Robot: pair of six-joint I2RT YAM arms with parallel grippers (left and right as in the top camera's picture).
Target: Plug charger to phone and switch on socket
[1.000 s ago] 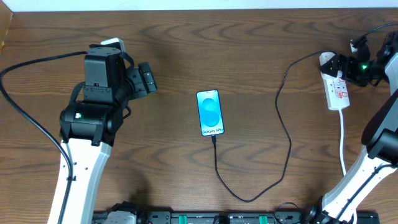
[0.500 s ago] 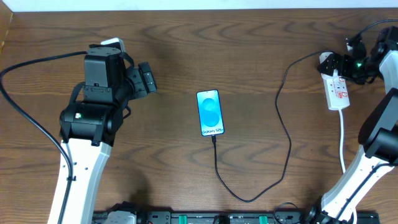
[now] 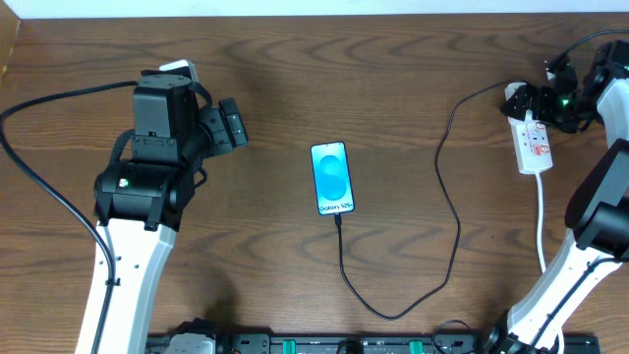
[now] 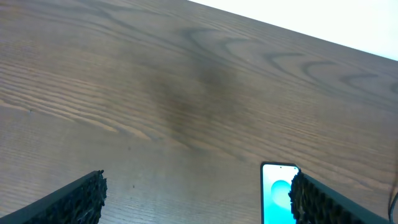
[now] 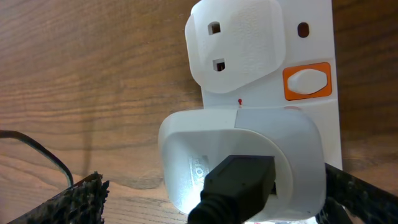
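The phone point(image 3: 332, 178) lies flat mid-table with its blue screen lit; it also shows in the left wrist view point(image 4: 277, 193). The black charger cable point(image 3: 454, 197) runs from the phone's bottom edge in a loop to the white plug head point(image 5: 242, 162), which sits in the socket strip point(image 3: 535, 147). An orange-framed switch point(image 5: 306, 82) is beside the plug head. My right gripper point(image 5: 211, 190) is open, its fingers either side of the plug head; it also shows in the overhead view point(image 3: 546, 98). My left gripper point(image 3: 233, 123) is open and empty, left of the phone.
An empty white socket point(image 5: 239, 46) sits in the strip beyond the charger's plug head. The strip's white cord point(image 3: 543, 226) runs toward the front edge along the right arm. A thick black cable point(image 3: 39, 187) trails left of the left arm.
The right wrist has barely moved over the strip's end. The left arm, phone and cable have not moved.
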